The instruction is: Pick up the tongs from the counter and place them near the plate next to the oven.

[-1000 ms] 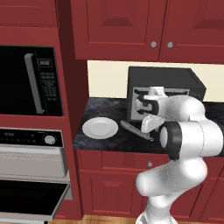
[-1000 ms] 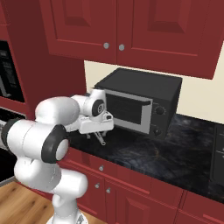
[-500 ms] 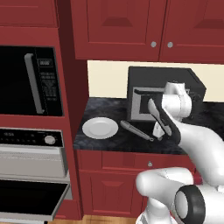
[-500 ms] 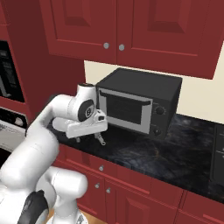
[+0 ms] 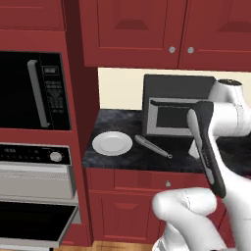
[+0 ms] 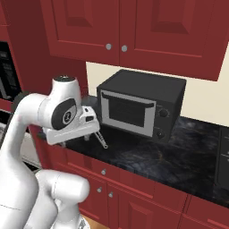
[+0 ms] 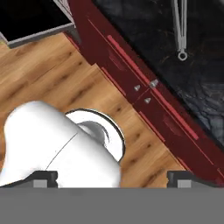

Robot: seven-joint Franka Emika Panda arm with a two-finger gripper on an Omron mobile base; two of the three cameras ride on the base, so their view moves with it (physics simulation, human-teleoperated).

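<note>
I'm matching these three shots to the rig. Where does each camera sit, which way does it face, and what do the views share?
Left base view: behind the arm's left, facing the counter, plate, tongs and oven; white arm at lower right.
Right base view: behind its right, facing the toaster oven; arm at left, hiding most of the tongs.
Hand view: on the hand, looking down over floor and cabinets.
All three share the tongs on the counter.

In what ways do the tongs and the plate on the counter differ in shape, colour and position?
The tongs are long, slim and grey metal, while the plate is round, flat and plain white. The tongs lie at an angle in front of the black countertop oven; the plate sits further left, near the counter's end beside the red cabinetry. They do not touch. Both rest flat on the black speckled counter.
</note>
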